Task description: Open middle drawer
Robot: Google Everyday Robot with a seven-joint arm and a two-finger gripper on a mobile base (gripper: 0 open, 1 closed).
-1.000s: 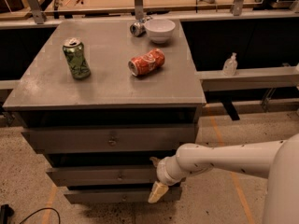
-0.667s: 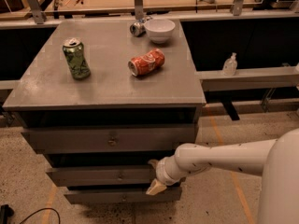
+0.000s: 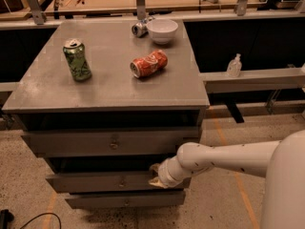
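Grey metal middle drawer (image 3: 90, 182), second of three fronts on the cabinet (image 3: 109, 92). Gripper (image 3: 155, 176) sitting at its upper edge, right of the knob (image 3: 122, 181); open or closed, I cannot tell. I am expecting off-centre pulling to jam the drawer or slip off

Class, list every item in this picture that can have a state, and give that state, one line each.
green can, upright
red can, on its side
silver can, on its side
white bowl, upright
top drawer, inside not visible
middle drawer, inside not visible
bottom drawer, inside not visible
hand, at the middle drawer's front, right of its knob
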